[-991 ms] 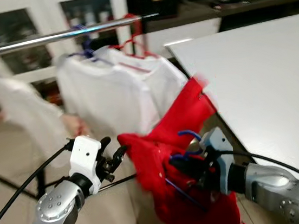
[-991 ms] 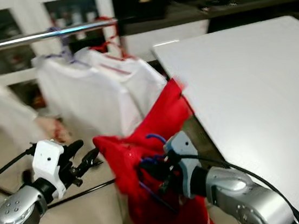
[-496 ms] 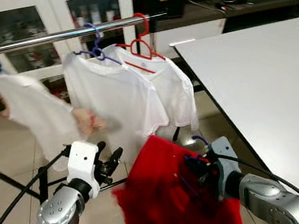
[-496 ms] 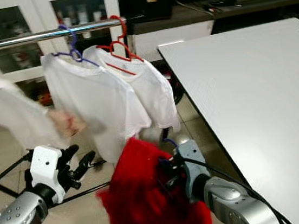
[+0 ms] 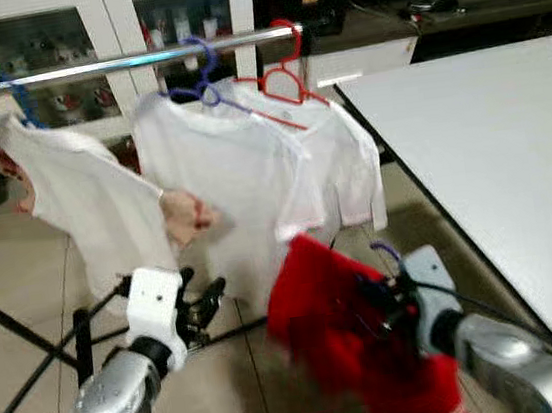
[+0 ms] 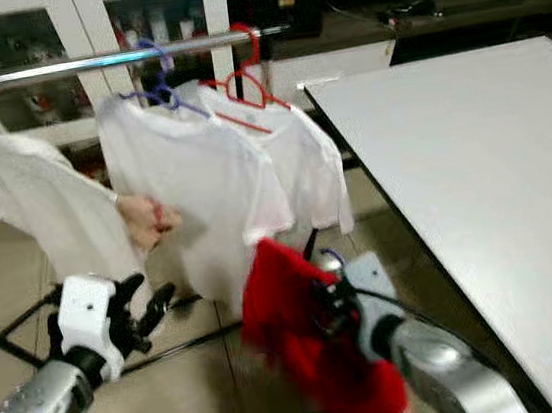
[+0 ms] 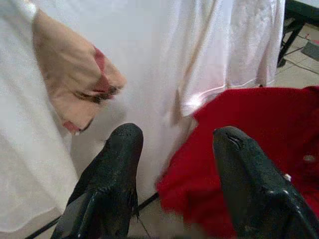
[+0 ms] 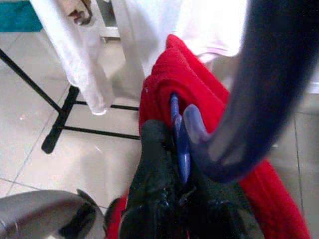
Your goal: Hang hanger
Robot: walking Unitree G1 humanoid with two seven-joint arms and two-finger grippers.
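A red garment (image 5: 358, 342) hangs on a blue hanger (image 8: 180, 142) whose hook (image 5: 386, 249) sticks up, and my right gripper (image 5: 389, 303) is shut on that hanger low in front of me. My left gripper (image 5: 200, 311) stands open to the left of the red garment, its black fingers (image 7: 117, 169) spread with nothing between them. Above and behind runs a metal rail (image 5: 127, 61) with three white shirts: one on a blue hanger (image 5: 200, 60), one on a red hanger (image 5: 284, 64), one at the far left (image 5: 86, 215).
The left shirt has a skin-coloured printed sleeve. A white table (image 5: 488, 130) fills the right side. The rack's black legs (image 5: 31, 342) cross the tiled floor at left. Glass cabinets (image 5: 93, 32) stand behind the rail.
The camera has shifted. My right gripper with the red garment has lowered a little and moved right toward the rail; the left shirt's printed sleeve has moved right along the white shirt.
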